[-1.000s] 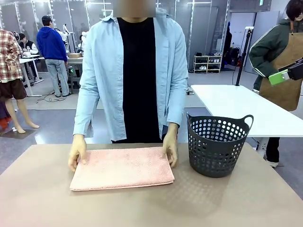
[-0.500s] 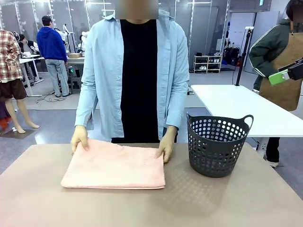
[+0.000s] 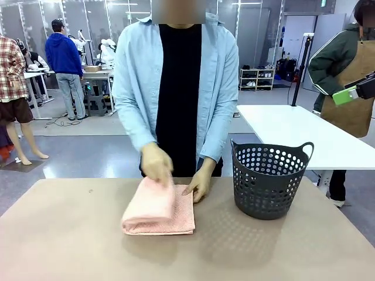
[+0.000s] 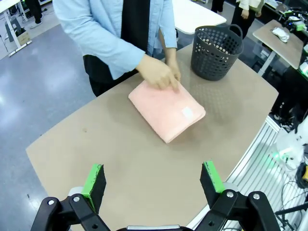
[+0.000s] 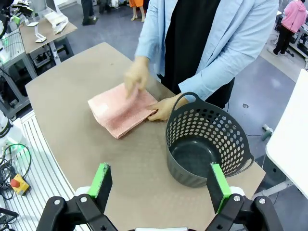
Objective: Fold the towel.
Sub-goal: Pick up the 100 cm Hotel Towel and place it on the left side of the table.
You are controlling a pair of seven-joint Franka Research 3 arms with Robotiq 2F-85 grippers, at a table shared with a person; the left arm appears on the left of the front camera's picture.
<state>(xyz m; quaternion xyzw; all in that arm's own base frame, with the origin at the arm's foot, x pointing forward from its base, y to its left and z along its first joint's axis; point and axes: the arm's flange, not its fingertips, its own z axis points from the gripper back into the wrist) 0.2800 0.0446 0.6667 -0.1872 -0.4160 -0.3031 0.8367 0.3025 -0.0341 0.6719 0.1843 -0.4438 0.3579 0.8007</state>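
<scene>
The salmon-pink towel (image 3: 159, 212) lies folded into a small rectangle on the brown table, left of the grey basket (image 3: 269, 178). A person in a light blue shirt stands at the far side, one hand (image 3: 156, 164) pressing the towel's top and the other hand (image 3: 199, 184) at its right edge. In the left wrist view the towel (image 4: 166, 110) shows a white label, and my left gripper (image 4: 152, 181) hangs open high above the table. My right gripper (image 5: 159, 185) also stands open well above the table, with the towel (image 5: 119, 112) and the empty basket (image 5: 207, 142) below it.
The brown table (image 3: 70, 246) has bare room left of and in front of the towel. A white table (image 3: 304, 137) stands behind the basket at the right, with another person beside it. Other people and benches are in the background.
The person has folded the towel's left half over to the right, making it about half as wide. Their hand moved from the left edge to the middle.
</scene>
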